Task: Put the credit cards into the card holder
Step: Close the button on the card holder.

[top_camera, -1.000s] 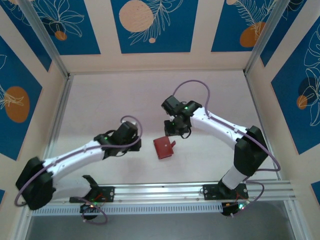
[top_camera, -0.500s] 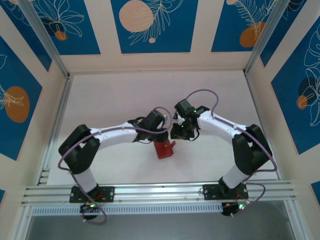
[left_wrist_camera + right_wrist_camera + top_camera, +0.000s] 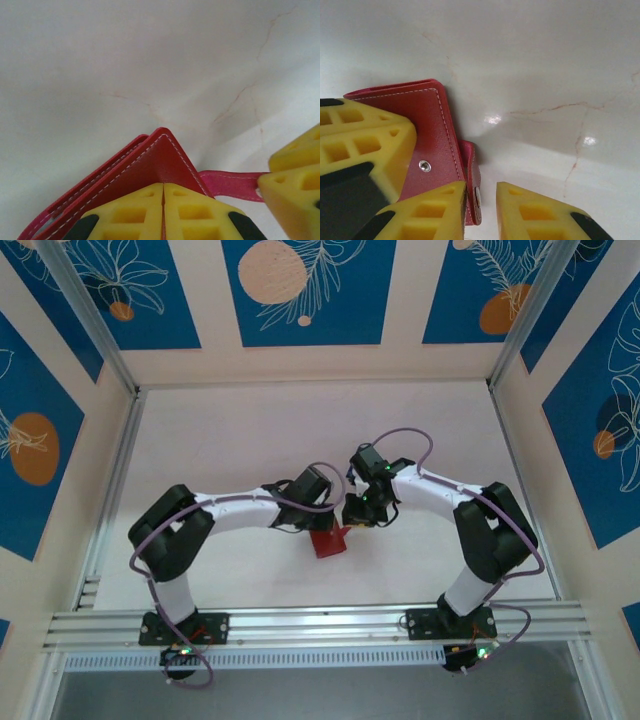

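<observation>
The red card holder [image 3: 328,543] lies folded on the white table. In the left wrist view my left gripper [image 3: 163,186] is shut on the raised corner of the red card holder [image 3: 150,165], with a thin red edge pinched between the yellow fingers. The pink-red snap tab [image 3: 230,182] sticks out to the right. In the right wrist view my right gripper [image 3: 481,186] is open with the snap tab [image 3: 474,170] standing between its fingers, against the left one. A metal stud [image 3: 424,166] shows on the cover. The blue credit cards are out of view.
Both grippers meet over the wallet, the left gripper [image 3: 320,522] and the right gripper [image 3: 352,518] nearly touching. Aluminium rails [image 3: 320,622] run along the near edge. Patterned walls enclose the white tabletop [image 3: 250,430] on three sides.
The left arm swung in from the left and closed on the wallet's corner. The right gripper shifted down onto the snap tab.
</observation>
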